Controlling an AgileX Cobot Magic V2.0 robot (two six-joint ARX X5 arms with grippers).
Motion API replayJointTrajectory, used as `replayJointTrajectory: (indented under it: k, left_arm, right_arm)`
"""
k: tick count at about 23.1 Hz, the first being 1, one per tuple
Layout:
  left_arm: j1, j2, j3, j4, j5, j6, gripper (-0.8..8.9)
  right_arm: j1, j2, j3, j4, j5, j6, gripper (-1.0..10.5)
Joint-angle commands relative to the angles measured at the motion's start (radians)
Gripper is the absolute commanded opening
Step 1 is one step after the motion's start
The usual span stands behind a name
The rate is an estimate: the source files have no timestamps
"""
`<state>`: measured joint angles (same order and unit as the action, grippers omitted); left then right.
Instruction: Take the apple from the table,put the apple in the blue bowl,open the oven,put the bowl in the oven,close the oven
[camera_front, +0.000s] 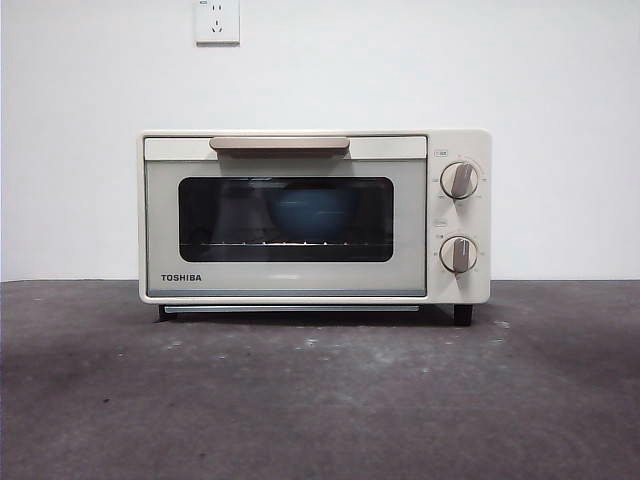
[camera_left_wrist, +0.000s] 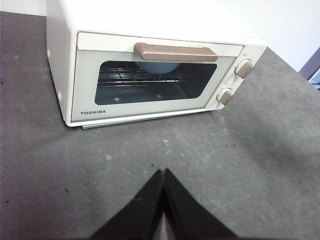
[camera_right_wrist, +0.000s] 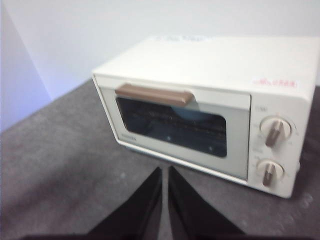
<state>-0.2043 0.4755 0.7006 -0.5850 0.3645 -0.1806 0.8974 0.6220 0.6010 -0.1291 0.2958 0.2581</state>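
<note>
The cream-white oven (camera_front: 314, 215) stands on the dark grey table (camera_front: 320, 400) with its door closed. Through the dark glass the blue bowl (camera_front: 312, 213) sits on the wire rack; it also shows behind the handle (camera_left_wrist: 175, 51) as the bowl (camera_left_wrist: 159, 66) in the left wrist view. The apple is hidden. My left gripper (camera_left_wrist: 163, 172) is shut and empty, held back over the table in front of the oven (camera_left_wrist: 150, 65). My right gripper (camera_right_wrist: 164, 171) is shut and empty too, off the oven's (camera_right_wrist: 210, 105) front toward its knob side. Neither arm appears in the front view.
Two grey knobs (camera_front: 459, 181) sit at the oven's right. A white wall with a socket (camera_front: 217, 20) stands behind. Bare table lies in front of the oven (camera_left_wrist: 150, 150).
</note>
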Motion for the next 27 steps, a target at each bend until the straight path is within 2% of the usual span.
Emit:
replayJointTrajectory:
  k: [1, 12, 16, 21, 27]
  left_arm:
    - [-0.003, 0.001, 0.013, 0.008, -0.003, 0.012, 0.07]
    - [-0.003, 0.001, 0.013, 0.009, -0.003, 0.013, 0.07]
    - [0.002, 0.001, 0.013, 0.062, -0.022, 0.074, 0.07]
    - [0.041, -0.023, -0.002, 0.149, -0.192, 0.208, 0.07]
    - [0.162, -0.154, -0.164, 0.363, -0.214, 0.267, 0.07]
  right_arm:
    - [0.011, -0.001, 0.007, 0.032, 0.005, -0.009, 0.0]
    - [0.011, -0.032, 0.007, 0.032, 0.005, -0.009, 0.0]
    - [0.011, -0.043, 0.007, 0.032, 0.005, -0.009, 0.0]
    - [0.011, -0.045, 0.007, 0.032, 0.005, -0.009, 0.0]
    - [0.011, -0.045, 0.007, 0.032, 0.005, -0.009, 0.0]
